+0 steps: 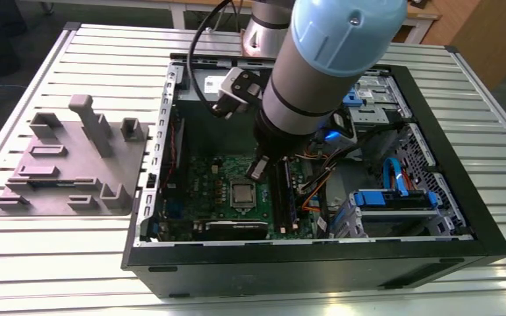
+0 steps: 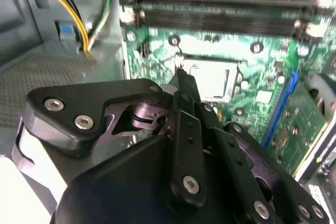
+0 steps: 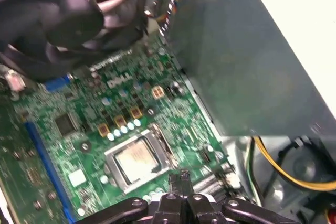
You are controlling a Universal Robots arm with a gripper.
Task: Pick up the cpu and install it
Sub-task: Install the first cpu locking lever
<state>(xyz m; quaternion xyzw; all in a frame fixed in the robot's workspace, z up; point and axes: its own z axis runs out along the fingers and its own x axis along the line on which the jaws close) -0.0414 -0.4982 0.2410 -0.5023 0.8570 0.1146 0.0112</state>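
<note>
Gripper fingers pressed together, holding nothing, above the board, cpu in its socket at 10 o'clock

Table: I see a slatted, pale metal top, its ribs running across the exterior view.
Floor: dark grey, past the table's far-left corner.
Far furniture: white frame legs stand beyond the far edge.
Wooden panel: warm brown, at the far right.
Light: even, soft glare on the slats.
</note>
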